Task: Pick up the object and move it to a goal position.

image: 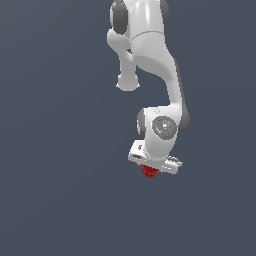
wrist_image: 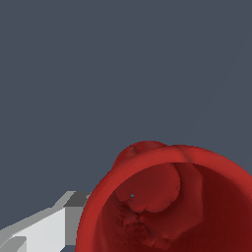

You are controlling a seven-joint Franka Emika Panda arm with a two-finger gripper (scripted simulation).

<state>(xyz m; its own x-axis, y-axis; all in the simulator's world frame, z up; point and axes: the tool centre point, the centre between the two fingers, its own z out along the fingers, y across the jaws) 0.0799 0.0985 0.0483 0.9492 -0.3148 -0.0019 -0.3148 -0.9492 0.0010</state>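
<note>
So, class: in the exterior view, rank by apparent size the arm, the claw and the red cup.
1. Arm, by far the largest.
2. Claw, the flat white part at its end.
3. Red cup, smallest; only a bit shows below the claw, so its full size is hidden.

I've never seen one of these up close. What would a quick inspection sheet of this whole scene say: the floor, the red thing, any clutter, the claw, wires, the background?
Surface: plain dark grey-blue ground, no marks or edges seen.
Job's things: small red cup showing just under the hand in the exterior view; in the wrist view its hollow mouth fills the corner, very close to the camera.
Clutter: nothing seen.
Grippers: gripper points down over the cup; one light grey finger shows beside the cup. Whether the jaws are closed on it cannot be told.
Cables: nothing seen.
Surroundings: only the white arm above; same flat grey-blue all round, no goal marker visible.
</note>
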